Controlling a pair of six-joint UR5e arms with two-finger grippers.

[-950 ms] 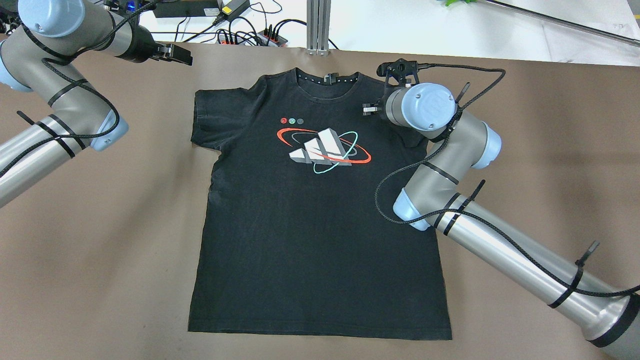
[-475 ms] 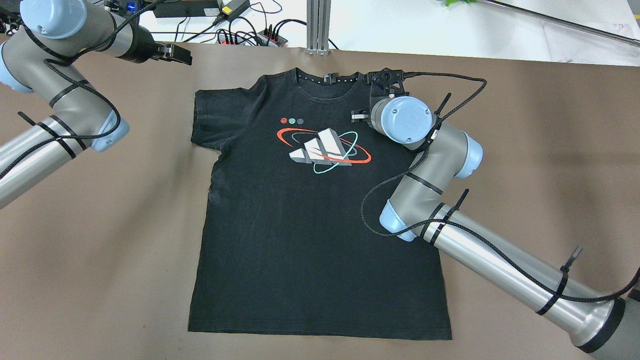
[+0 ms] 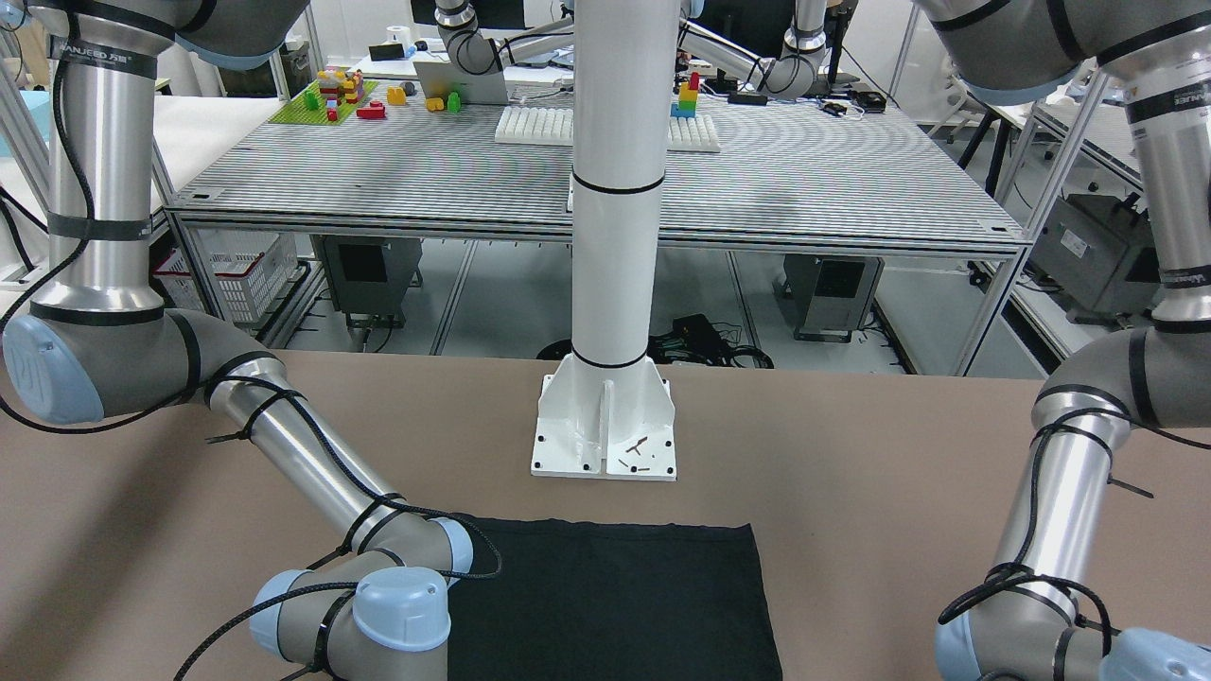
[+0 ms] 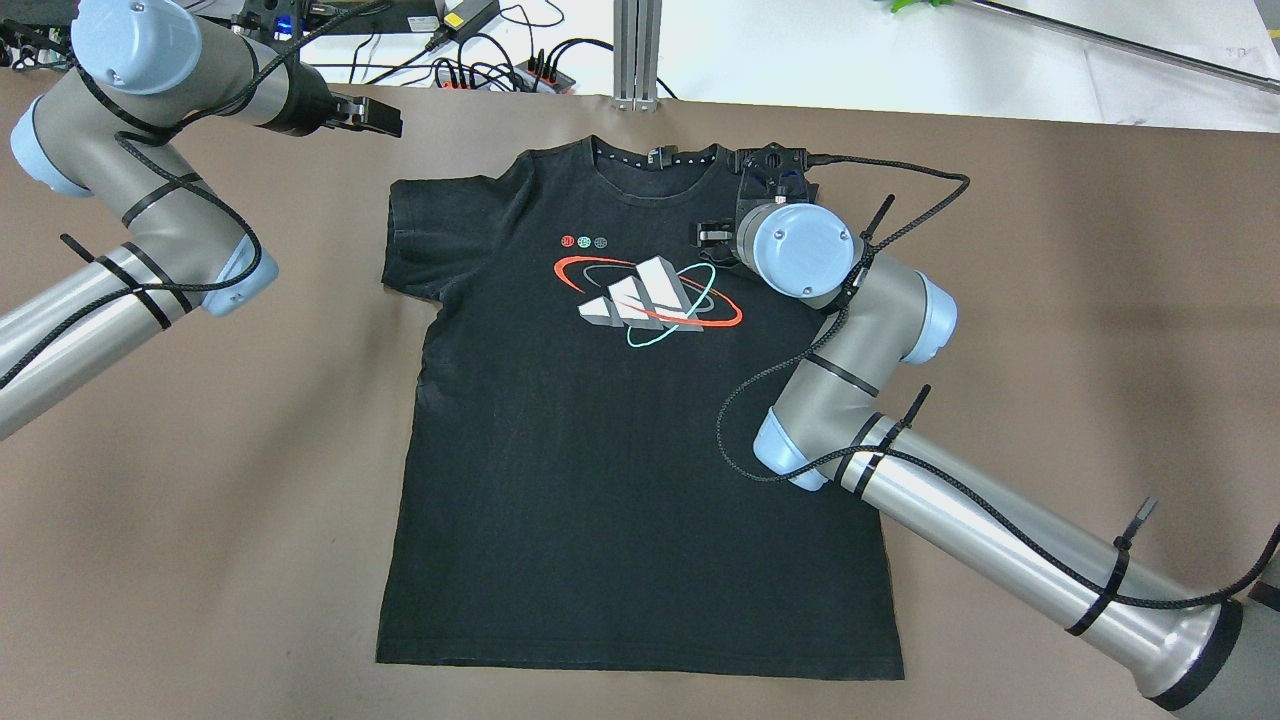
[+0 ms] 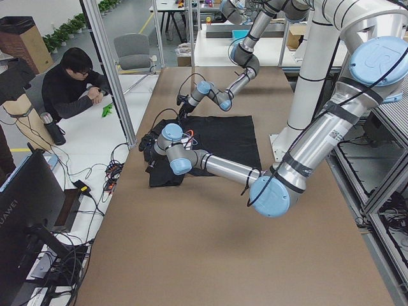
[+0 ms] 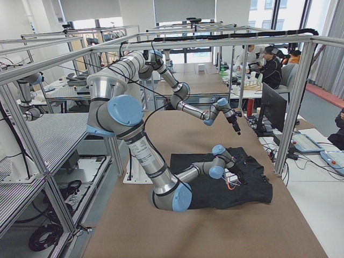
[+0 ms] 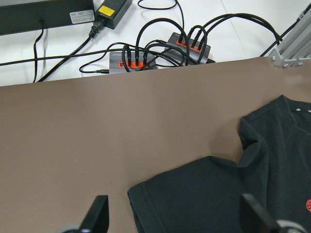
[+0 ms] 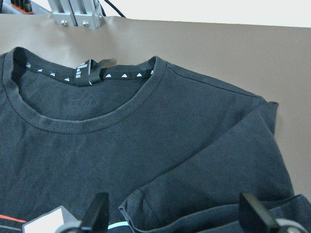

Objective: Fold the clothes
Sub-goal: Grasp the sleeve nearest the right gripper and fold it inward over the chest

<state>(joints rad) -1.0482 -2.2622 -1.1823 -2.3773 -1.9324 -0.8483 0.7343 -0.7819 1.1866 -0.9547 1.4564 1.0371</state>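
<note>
1. Brown tabletop point(image 4: 200, 500) carries the black T-shirt point(image 4: 600, 450), which lies flat and front up. Its collar point(image 8: 82, 73) points toward the far edge, where power strips point(image 7: 189, 46) lie on a white surface.
2. The overhead view shows the whole shirt and its chest print point(image 4: 645, 300). The front-facing view catches only the hem end, and both end effectors are cut off below its frame.
3. Only the right wrist view shows the right sleeve point(image 8: 233, 170) folded inward over the chest. Overhead, the right arm's wrist covers that shoulder.
4. The right end effector point(image 8: 175, 218) hangs over that folded sleeve, fingers spread wide and gripping nothing. Its tips are cropped, so contact with the cloth cannot be told.
5. The left end effector point(image 7: 177, 218) is likewise released, above bare tabletop just beside the other sleeve.
6. The side views render the fingers too small to judge. A person point(image 5: 73, 86) sits beyond the table.
</note>
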